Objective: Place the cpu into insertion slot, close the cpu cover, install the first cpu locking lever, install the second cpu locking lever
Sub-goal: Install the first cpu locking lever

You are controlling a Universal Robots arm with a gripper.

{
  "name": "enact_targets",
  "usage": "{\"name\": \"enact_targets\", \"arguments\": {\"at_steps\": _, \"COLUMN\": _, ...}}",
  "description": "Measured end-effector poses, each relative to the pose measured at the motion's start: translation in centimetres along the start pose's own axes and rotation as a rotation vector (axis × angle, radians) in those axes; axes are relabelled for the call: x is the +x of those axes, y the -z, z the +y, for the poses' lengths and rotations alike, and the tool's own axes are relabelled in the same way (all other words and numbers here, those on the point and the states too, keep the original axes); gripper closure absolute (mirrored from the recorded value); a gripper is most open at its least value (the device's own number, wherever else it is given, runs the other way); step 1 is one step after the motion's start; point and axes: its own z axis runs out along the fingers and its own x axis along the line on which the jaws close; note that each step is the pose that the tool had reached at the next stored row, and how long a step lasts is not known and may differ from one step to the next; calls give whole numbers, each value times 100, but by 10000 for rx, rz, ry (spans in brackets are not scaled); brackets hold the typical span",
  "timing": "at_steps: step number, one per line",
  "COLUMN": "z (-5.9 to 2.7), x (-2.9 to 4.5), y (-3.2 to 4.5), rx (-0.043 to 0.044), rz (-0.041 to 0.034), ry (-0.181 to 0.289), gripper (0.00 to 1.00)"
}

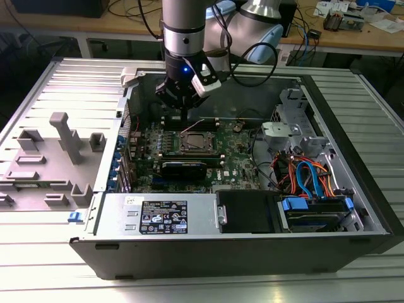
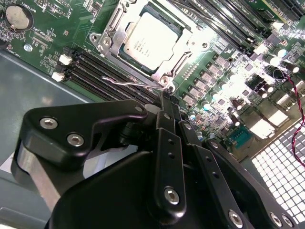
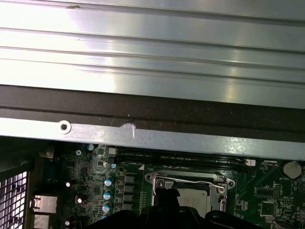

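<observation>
The cpu (image 2: 151,39), a silver-grey square, lies in the insertion slot (image 1: 197,142) on the green board. The cpu cover (image 2: 110,29), a silver frame, lies flat around it. A thin wire locking lever (image 2: 125,81) runs along the socket's edge, its hooked end free beside the memory slots; in the first wrist view the lever (image 3: 188,180) crosses the socket's far side. My gripper (image 2: 165,97) is shut, its narrow black tips right at the lever's socket-corner end. Whether they touch it I cannot tell. In the exterior view the gripper (image 1: 183,120) hangs just behind the socket.
Black memory slots (image 2: 102,71) and a coin battery (image 2: 18,15) flank the socket. The case's metal wall (image 3: 143,133) stands close behind the gripper. A power supply (image 1: 161,214) and a drive bay with blue and orange cables (image 1: 309,180) fill the case's front and the exterior view's right.
</observation>
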Motion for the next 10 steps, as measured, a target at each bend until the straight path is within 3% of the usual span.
{"name": "enact_targets", "arguments": {"at_steps": 10, "z": 1, "x": -24, "y": -48, "rx": 0, "rz": -1, "ry": -19, "gripper": 89}}
